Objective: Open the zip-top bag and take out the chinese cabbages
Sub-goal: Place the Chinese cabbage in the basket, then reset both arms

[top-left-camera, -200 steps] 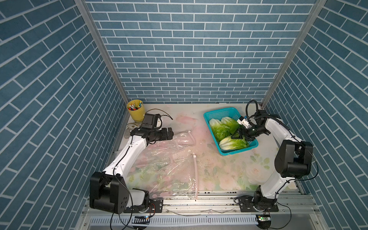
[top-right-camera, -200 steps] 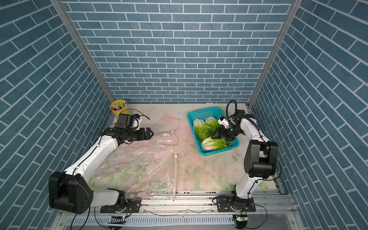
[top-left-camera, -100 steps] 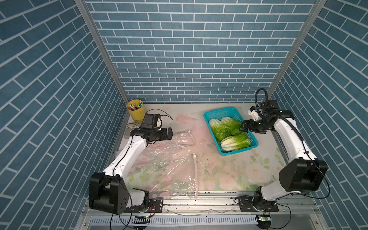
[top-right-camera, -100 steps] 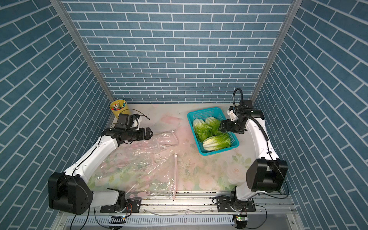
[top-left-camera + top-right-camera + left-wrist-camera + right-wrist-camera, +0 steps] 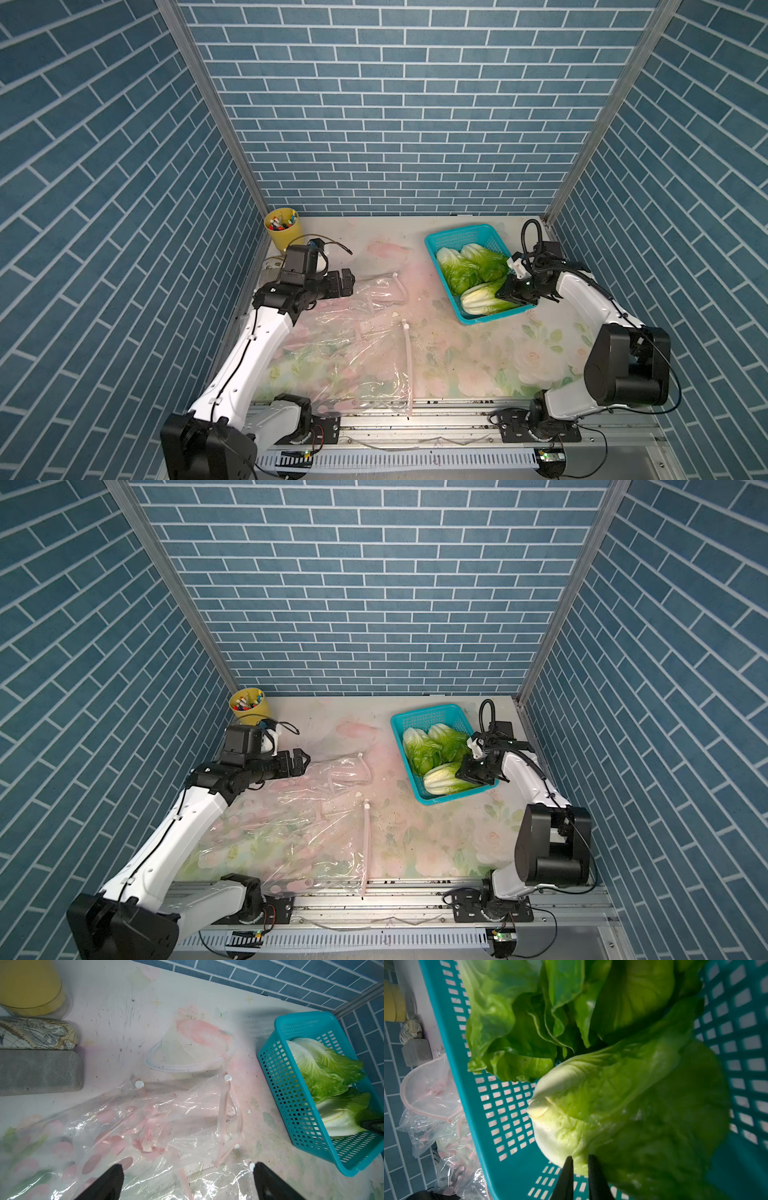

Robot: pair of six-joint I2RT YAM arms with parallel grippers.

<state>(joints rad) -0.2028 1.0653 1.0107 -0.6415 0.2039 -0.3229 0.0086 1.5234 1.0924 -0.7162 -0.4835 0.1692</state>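
1. My left gripper (image 5: pixel 187 1180) is wide open and empty, high over the zip-top bag (image 5: pixel 158 1118), arm stretched forward.
2. My right gripper (image 5: pixel 580 1167) is almost closed, tips touching one cabbage, elbow bent.
3. The chinese cabbages (image 5: pixel 473 270) lie in the teal basket (image 5: pixel 457 239), at the table's (image 5: pixel 457 365) far right corner.

White arm links (image 5: pixel 257 345), black joints (image 5: pixel 623 370), black cables (image 5: pixel 523 241)

open table (image 5: pixel 457 357) between bag (image 5: pixel 349 345) and basket (image 5: pixel 465 241), cup (image 5: pixel 284 232) in corner
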